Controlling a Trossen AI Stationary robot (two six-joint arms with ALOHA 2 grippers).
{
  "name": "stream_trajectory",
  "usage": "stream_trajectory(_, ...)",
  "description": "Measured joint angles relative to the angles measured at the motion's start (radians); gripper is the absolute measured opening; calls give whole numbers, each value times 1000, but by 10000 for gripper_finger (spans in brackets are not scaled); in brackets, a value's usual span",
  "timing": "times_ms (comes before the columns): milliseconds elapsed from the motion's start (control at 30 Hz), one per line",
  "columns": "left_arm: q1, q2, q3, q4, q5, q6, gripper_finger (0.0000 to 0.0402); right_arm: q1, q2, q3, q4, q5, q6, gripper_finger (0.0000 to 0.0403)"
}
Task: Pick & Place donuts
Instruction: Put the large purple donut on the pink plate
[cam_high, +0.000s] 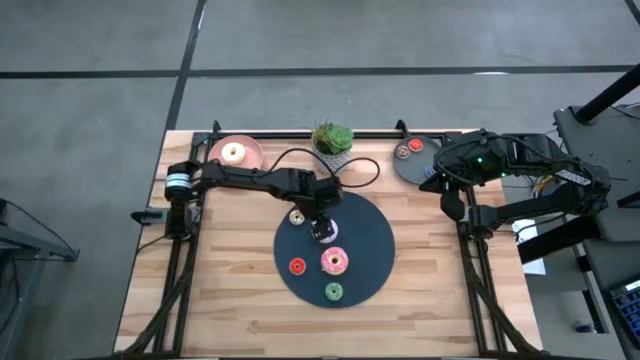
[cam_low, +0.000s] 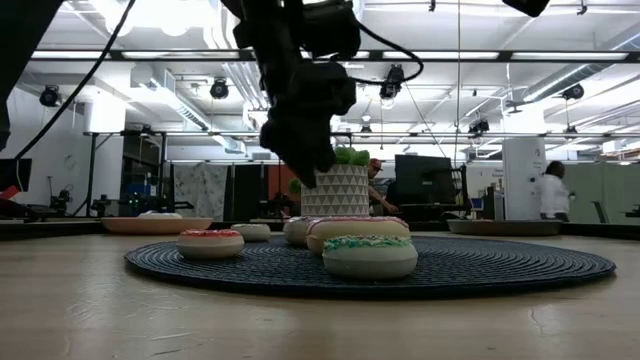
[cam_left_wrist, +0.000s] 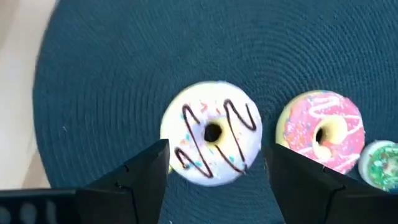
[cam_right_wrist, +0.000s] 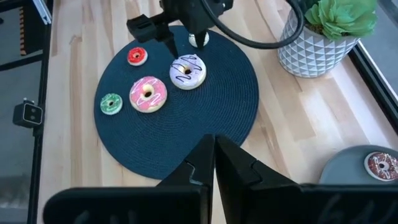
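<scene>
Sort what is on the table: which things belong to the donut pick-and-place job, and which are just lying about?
Job:
white donut with dark drizzle, under the open left gripper
pink frosted donut
red donut
green donut
cream donut
donut on the pink plate
three donuts on the grey plate

Lying about:
potted plant
dark round mat

Left arm: extended from the surface's left edge toward centre, wrist pitched down; left gripper (cam_high: 322, 232) with fingers (cam_left_wrist: 140, 180) spread wide. Right arm: folded at the right edge; right gripper (cam_right_wrist: 214, 163) with fingers pressed together.
</scene>
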Motion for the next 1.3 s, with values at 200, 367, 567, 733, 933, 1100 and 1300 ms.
stream_trajectory(200,3,20,5,12,24,-7,232,0,0,0,0,0,-18,9)
stream_trajectory(367,9,23,5,11,27,-22,253,0,0,0,0,0,-18,9)
stream_trajectory(567,16,24,5,3,27,-31,301,0,0,-1,0,0,-18,9)
stream_trajectory(733,13,24,5,1,43,-3,307,0,0,-1,0,0,-18,9)
stream_trajectory(933,6,24,1,1,-26,-15,305,0,0,-1,0,1,-16,9)
stream_trajectory(1100,6,24,1,3,-55,-18,305,0,0,-1,0,1,-14,9)
stream_trajectory(1300,6,49,-1,1,-81,-8,305,0,0,-1,0,2,-14,9)
